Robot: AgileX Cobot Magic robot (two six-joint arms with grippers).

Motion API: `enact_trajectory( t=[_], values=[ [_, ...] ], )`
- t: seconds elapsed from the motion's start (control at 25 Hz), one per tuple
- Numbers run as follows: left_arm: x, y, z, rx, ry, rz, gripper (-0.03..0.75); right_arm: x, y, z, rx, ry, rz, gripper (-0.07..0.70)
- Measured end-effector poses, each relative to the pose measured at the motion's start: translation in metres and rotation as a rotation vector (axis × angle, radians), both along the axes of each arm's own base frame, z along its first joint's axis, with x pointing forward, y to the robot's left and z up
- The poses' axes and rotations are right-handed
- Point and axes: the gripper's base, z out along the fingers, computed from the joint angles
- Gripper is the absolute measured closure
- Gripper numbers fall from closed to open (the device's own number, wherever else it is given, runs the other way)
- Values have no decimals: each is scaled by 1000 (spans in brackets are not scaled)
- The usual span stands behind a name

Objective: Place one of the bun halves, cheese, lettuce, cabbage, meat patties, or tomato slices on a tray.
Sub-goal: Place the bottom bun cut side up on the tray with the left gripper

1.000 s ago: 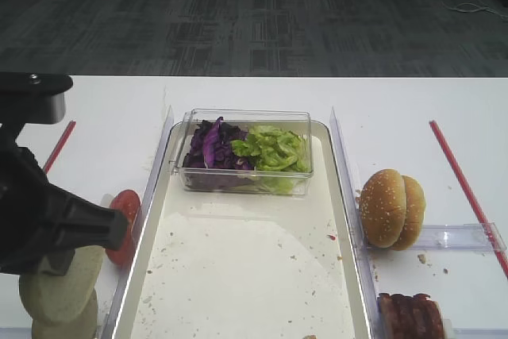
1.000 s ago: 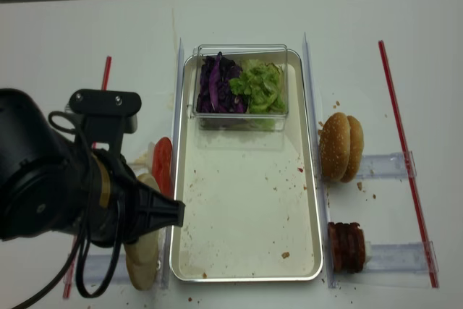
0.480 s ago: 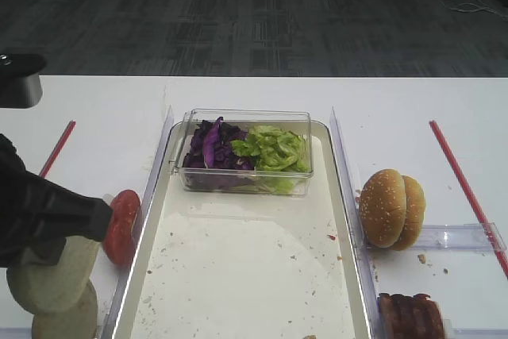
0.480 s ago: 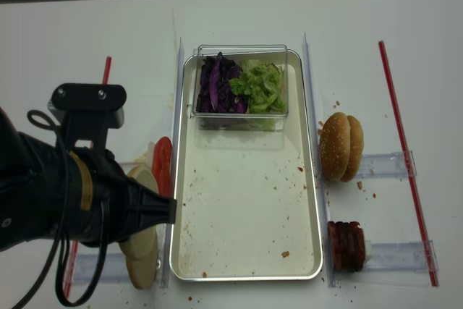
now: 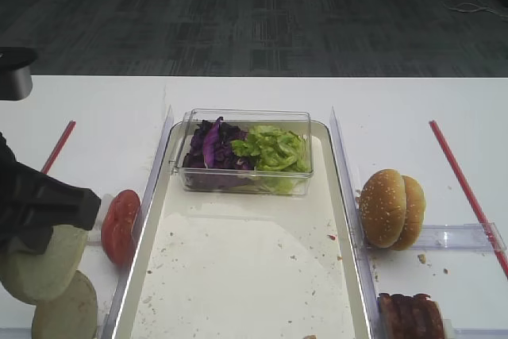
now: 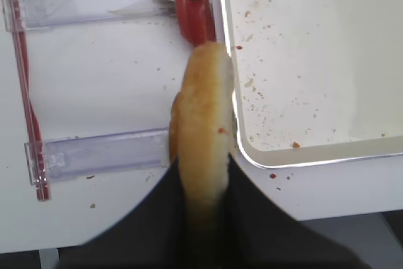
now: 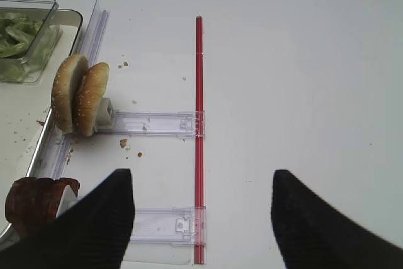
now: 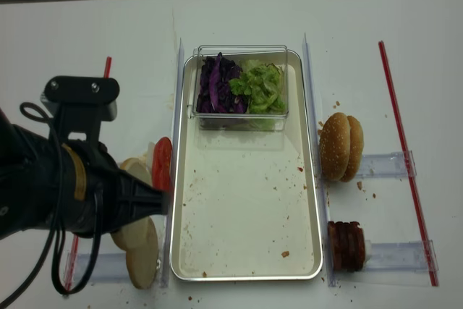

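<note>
Bun half (image 6: 200, 133) on edge in left hand (image 6: 204, 184), rim toward tomato slices (image 6: 192, 11).

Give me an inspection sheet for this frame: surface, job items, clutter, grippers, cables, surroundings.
Surface: white table, crumbs near the racks.
Job items: tray floor bare except crumbs and the clear box of cabbage and lettuce; tomato slices, meat patties on racks.
Clutter: sesame buns, red strips.
Grippers: left gripper shut on bun half, outside the tray; right gripper open, empty.
Cables: black ones on the left arm.
Surroundings: dark carpet.
</note>
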Motion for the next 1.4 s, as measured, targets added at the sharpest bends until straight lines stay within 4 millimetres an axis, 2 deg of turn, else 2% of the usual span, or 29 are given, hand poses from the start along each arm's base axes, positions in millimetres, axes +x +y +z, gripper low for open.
enact_trajectory(
  t=[0.2, 0.8, 1.4],
  values=[
    [9, 18, -1, 39, 21, 54, 635, 0, 0, 0, 0, 0, 0, 125],
    [23, 51, -2, 73, 38, 102, 638, 0, 0, 0, 0, 0, 0, 125],
    [56, 50, -31, 78, 117, 99, 639, 0, 0, 0, 0, 0, 0, 125]
  ],
)
